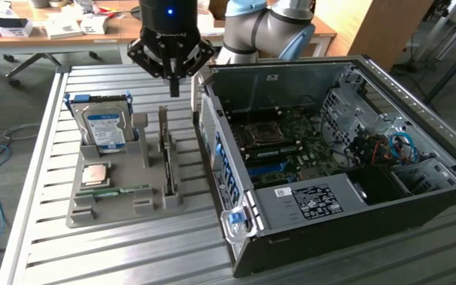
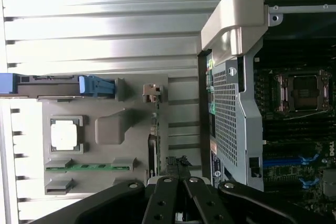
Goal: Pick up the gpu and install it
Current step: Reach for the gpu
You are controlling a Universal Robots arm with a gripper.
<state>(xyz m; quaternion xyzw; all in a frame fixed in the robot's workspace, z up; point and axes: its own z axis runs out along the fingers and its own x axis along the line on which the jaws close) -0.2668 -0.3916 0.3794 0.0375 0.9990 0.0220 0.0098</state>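
The gpu (image 1: 166, 155) stands on edge in a slot of the grey holder tray (image 1: 152, 209), a thin green card with its silver bracket at the far end. My gripper (image 1: 174, 90) hangs above the tray's right side, well above and just right of the card, with its black fingers shut together and nothing in them. In the wrist view the gpu (image 2: 153, 142) appears edge-on as a narrow strip, and the shut gripper (image 2: 177, 181) sits just to its right. The open computer case (image 1: 331, 154) lies on the exterior view's right of the tray, motherboard exposed.
A hard drive with a blue-white label (image 1: 105, 127) stands at the tray's far left. A processor chip (image 1: 95, 173) and a memory stick (image 1: 117, 191) lie nearer. The case's rear wall (image 2: 231, 103) rises close beside the gpu slot. A slatted metal table (image 1: 133, 255) carries everything.
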